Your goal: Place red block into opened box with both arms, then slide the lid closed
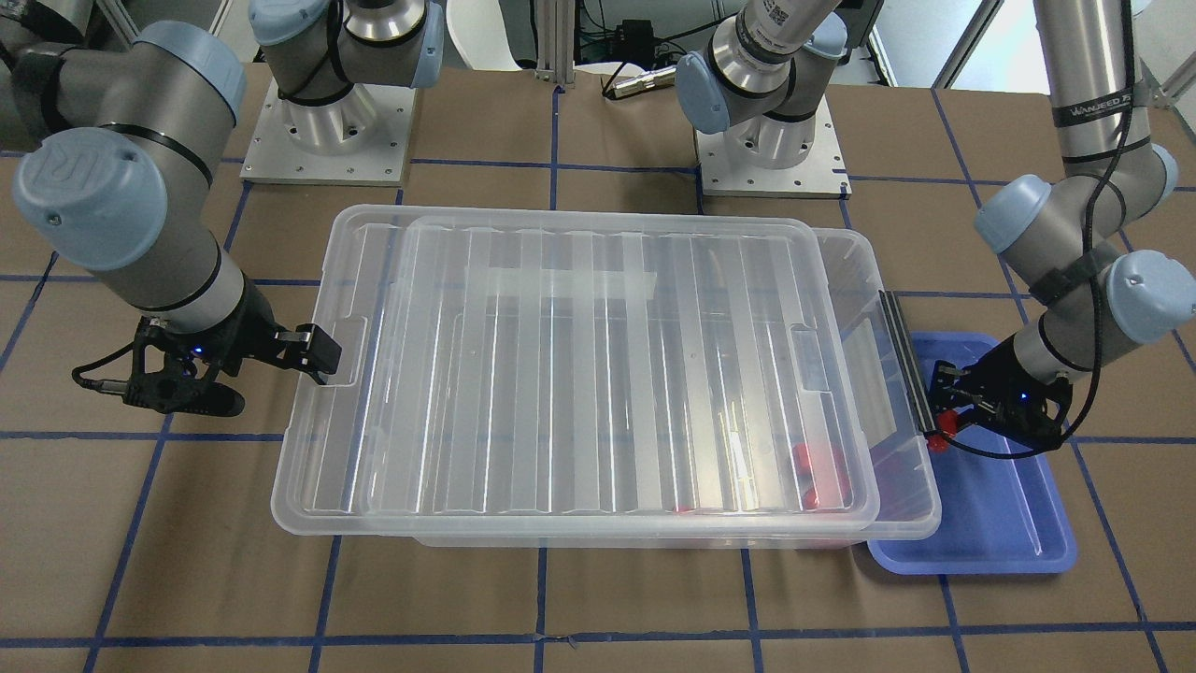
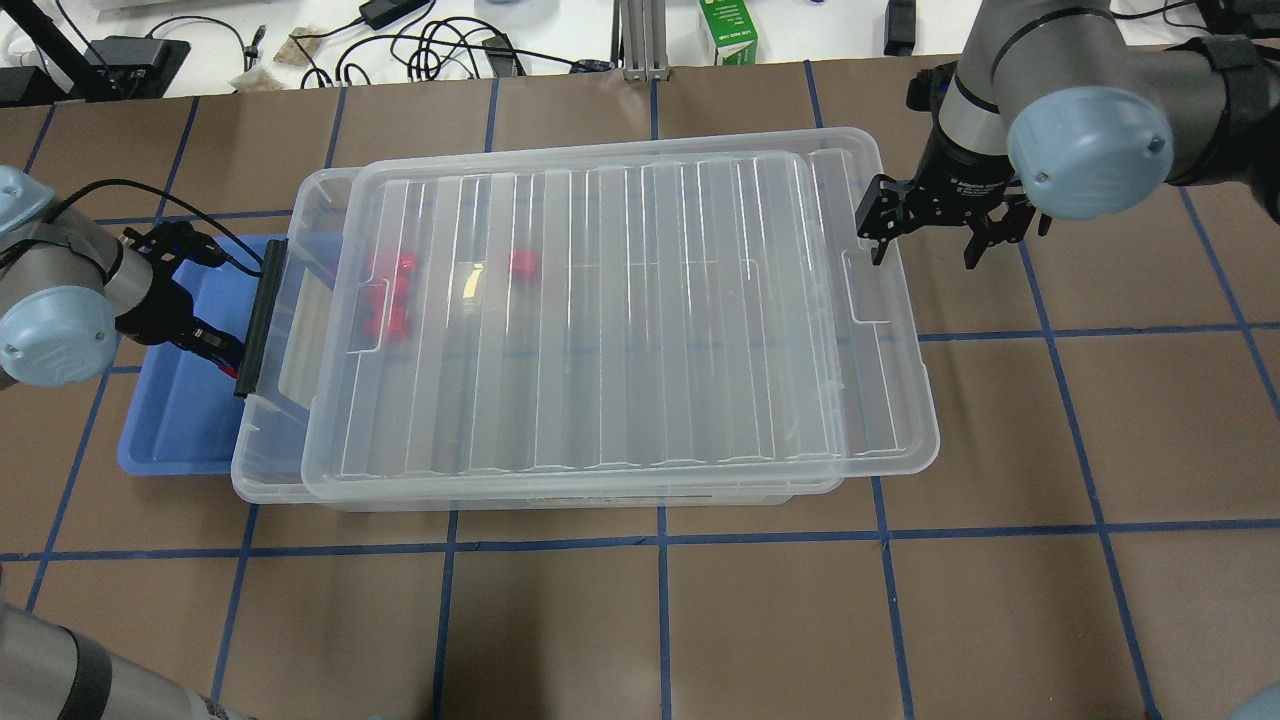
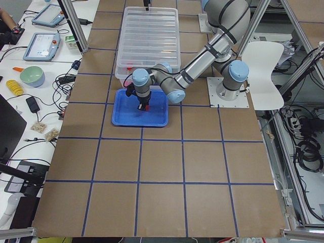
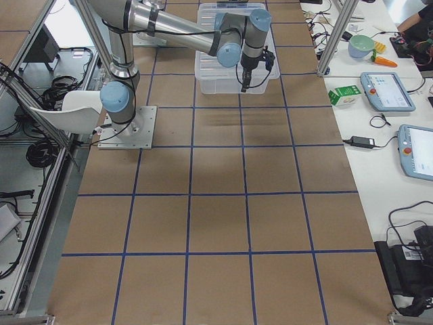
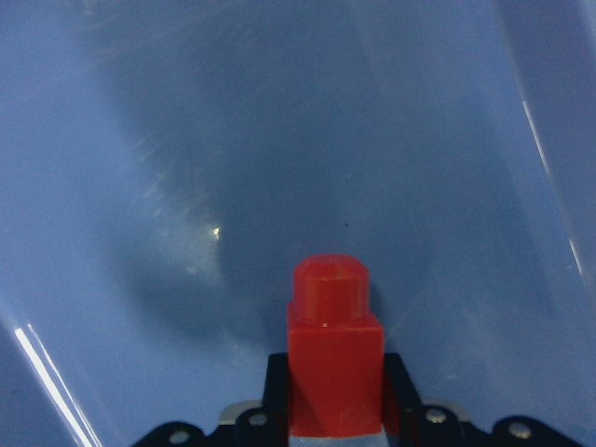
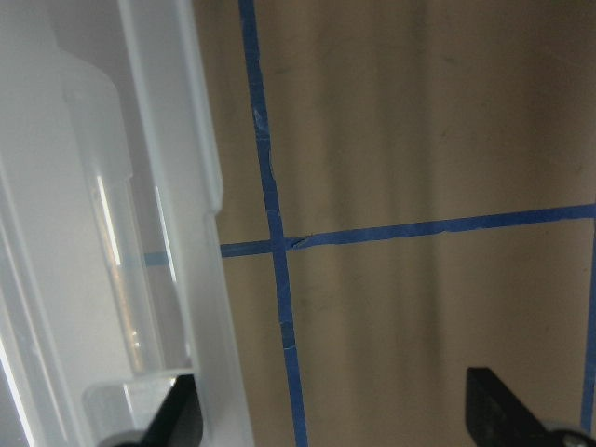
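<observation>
Beside the box's (image 2: 262,470) short end, over the blue tray (image 2: 170,430): left claw (image 1: 946,419) clamped on the red block (image 5: 335,349). The left wrist view shows that grip clearly. At the box's opposite end, right claw (image 2: 925,255) is spread wide, holding nothing, next to the lid's (image 2: 650,300) notch. Lid lies on the box, offset toward the right claw, leaving a strip uncovered at the tray end. Left arm (image 1: 1089,56) label reads roughly "WANJEED", front view only.

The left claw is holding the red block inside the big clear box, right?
Not quite. The left claw is holding the red block, but over the blue tray beside the clear box, not inside it. The left wrist view shows only blue tray beneath the block.
</observation>
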Available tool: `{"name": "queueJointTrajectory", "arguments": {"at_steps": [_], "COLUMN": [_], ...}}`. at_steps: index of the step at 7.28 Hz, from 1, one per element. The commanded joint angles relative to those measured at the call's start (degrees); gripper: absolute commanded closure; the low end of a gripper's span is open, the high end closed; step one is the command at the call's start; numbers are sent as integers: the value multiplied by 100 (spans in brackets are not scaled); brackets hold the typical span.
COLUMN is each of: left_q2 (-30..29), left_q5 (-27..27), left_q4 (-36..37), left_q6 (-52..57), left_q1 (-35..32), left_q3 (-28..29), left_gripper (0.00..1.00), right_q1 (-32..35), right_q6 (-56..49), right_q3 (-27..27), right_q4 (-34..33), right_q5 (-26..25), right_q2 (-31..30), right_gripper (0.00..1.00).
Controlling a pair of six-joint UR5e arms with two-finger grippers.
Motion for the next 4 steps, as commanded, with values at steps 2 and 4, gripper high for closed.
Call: {"name": "queueJointTrajectory", "arguments": {"at_steps": [2,4], "left_q2": [78,297], "left_q5": [22,205], "left_q4": [-7,-312], "left_q6": [3,-6], "left_q1": [-4,-47], "left_q3": [122,349], "left_gripper": [88,88], "right_q1": [-247,-519], "right_q6": [-374,-577], "right_q3": [-13,-31], "right_q4": [7,7], "right_q5": [-202,-194], "right_q2": [-8,-9], "right_gripper": [0,0]}}
